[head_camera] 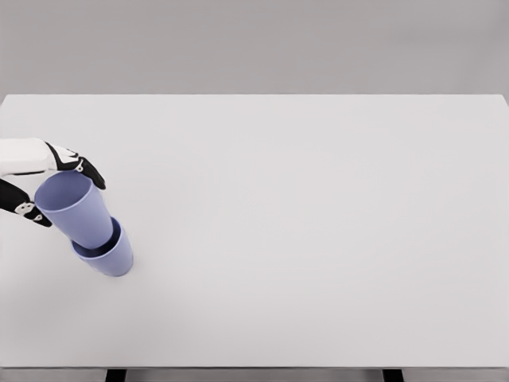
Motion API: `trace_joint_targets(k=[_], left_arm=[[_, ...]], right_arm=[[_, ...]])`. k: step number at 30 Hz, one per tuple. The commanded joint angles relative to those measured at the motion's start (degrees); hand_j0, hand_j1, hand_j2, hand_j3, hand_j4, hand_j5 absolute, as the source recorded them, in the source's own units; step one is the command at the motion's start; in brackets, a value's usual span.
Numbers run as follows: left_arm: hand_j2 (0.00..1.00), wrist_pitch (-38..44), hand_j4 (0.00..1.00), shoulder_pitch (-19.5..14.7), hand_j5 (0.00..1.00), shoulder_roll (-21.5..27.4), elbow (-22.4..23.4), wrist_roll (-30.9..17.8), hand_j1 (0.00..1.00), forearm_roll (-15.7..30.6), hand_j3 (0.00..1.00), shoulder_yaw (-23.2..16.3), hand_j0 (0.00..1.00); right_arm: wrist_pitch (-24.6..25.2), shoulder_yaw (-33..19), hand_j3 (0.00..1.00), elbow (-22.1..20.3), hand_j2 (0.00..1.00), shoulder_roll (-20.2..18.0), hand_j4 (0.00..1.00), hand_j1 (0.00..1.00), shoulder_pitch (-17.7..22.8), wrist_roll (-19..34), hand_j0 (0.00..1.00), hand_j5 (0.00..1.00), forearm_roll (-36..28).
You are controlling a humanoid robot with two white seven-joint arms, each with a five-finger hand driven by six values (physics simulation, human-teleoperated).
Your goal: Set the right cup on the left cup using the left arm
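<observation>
The white counter (318, 239) spans the view. At its left side, the upper cup (73, 208), periwinkle and tilted, sits with its base inside the lower cup (111, 256), which rests on the counter. The left hand (49, 185) grips the upper cup near its rim, fingers curled around it.

At the tabletop's (318, 199) left edge, the left hand (49, 185) grips the upper cup (75, 211), tilted, its base nested inside the lower cup (111, 255).
</observation>
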Motion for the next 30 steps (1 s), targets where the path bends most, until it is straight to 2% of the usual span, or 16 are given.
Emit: trace_joint_targets(k=[1,6,7,8,17,19,21,22,23,25,29,30], left_arm=[[0.66,0.16,0.66,0.01,0.66,-0.52,0.39,0.02,0.66,0.43,0.66,0.07,0.66],[0.67,0.16,0.67,0.89,0.67,-0.61,0.3,0.02,0.67,0.17,0.67,0.16,0.67],[0.8,0.16,0.8,0.89,0.8,-0.61,0.21,0.02,0.8,0.17,0.8,0.24,0.8],[1.0,0.16,1.0,1.15,1.0,-0.61,0.21,0.02,1.0,0.17,1.0,0.33,1.0],[1.0,0.16,1.0,1.5,1.0,0.1,-0.41,0.02,1.0,0.61,1.0,1.12,1.0],[1.0,0.16,1.0,1.06,1.0,1.15,-1.19,0.02,1.0,1.31,1.0,2.44,1.0],[1.0,0.16,1.0,0.27,1.0,4.4,-3.83,0.02,1.0,4.56,1.0,3.32,1.0],[1.0,0.16,1.0,-1.57,1.0,4.14,-5.06,0.02,1.0,6.05,1.0,4.37,1.0],[1.0,0.16,1.0,-4.29,1.0,3.18,-6.73,0.02,1.0,6.85,1.0,4.46,1.0],[1.0,0.16,1.0,-8.78,1.0,-4.55,-6.91,0.02,1.0,7.2,1.0,4.46,1.0],[1.0,0.16,1.0,-9.75,1.0,-14.14,-6.82,0.02,1.0,7.73,1.0,3.85,1.0],[1.0,0.16,1.0,-9.75,1.0,-15.19,-6.82,0.02,1.0,7.73,1.0,3.76,1.0]], right_arm=[[-0.01,0.0,1.0,-0.03,1.0,0.0,1.0,1.0,0.0,0.0,1.0,1.0,0.01],[-0.01,0.0,1.0,-0.03,1.0,0.0,1.0,1.0,0.0,0.0,1.0,1.0,0.01],[-0.01,0.0,1.0,-0.03,1.0,0.0,1.0,1.0,0.0,0.0,1.0,1.0,0.01],[-0.01,0.0,1.0,-0.03,1.0,0.0,1.0,1.0,0.0,0.0,1.0,1.0,0.01],[-0.01,0.0,1.0,-0.03,1.0,0.0,1.0,1.0,0.0,0.0,1.0,1.0,0.01],[-0.01,0.0,1.0,-0.03,1.0,0.0,1.0,1.0,0.0,0.0,1.0,1.0,0.01],[-0.01,0.0,1.0,-0.03,1.0,0.0,1.0,1.0,0.0,0.0,1.0,1.0,0.01],[-0.01,0.0,1.0,0.06,1.0,0.0,1.0,1.0,0.0,0.0,1.0,1.0,0.01],[-0.01,0.0,1.0,-0.03,1.0,0.0,1.0,1.0,0.0,0.0,1.0,1.0,0.01],[-0.01,0.0,1.0,-0.03,1.0,0.0,1.0,1.0,0.0,0.0,1.0,1.0,0.01],[-0.01,0.0,1.0,0.06,1.0,0.0,1.0,1.0,0.0,0.0,1.0,1.0,0.01],[-0.01,0.0,1.0,0.06,1.0,0.0,1.0,1.0,0.0,0.0,1.0,1.0,0.01]])
